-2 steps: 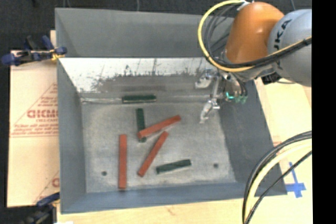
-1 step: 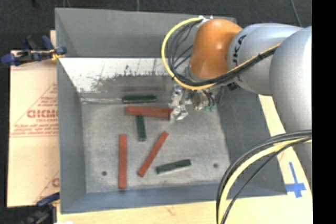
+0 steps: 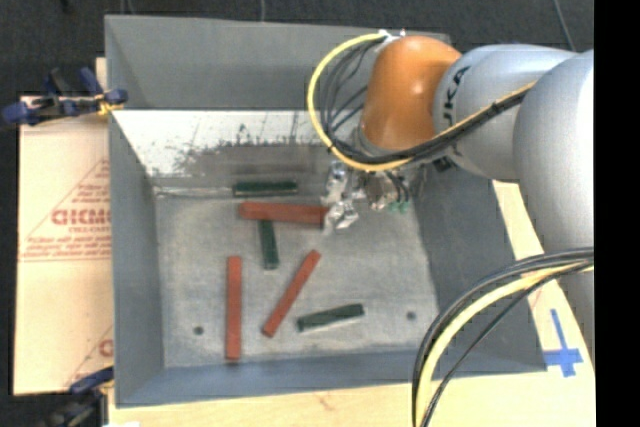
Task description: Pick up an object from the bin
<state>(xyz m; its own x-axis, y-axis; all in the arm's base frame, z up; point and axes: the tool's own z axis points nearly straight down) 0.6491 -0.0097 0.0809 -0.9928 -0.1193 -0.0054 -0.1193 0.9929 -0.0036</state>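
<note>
- In the camera view my arm comes in from the right. Its orange wrist cover (image 3: 400, 100) hangs above the back right part of the grey bin (image 3: 128, 245), and my gripper (image 3: 341, 211) is down low, close to the bin floor.
- The gripper sits at the right end of a red bar (image 3: 280, 212) that lies crosswise in the back half of the bin. It looks to be touching that end or just beside it.
- I cannot tell whether the gripper is released or clenched, or whether the bar's end is actually in its grasp.
- A long green bar (image 3: 265, 186) lies just behind the red bar, near the back wall, and a short green bar (image 3: 269, 244) lies just in front of it.
- Further forward and well apart from the gripper lie an upright red stick (image 3: 233, 307), a slanted red stick (image 3: 292, 293) and a front green bar (image 3: 330, 317).
- By my judgement the task is only at the approach or grasp stage. All six pieces lie flat on the floor and nothing is lifted. Securing a hold and raising one piece clear of the bin are left to do.
</note>
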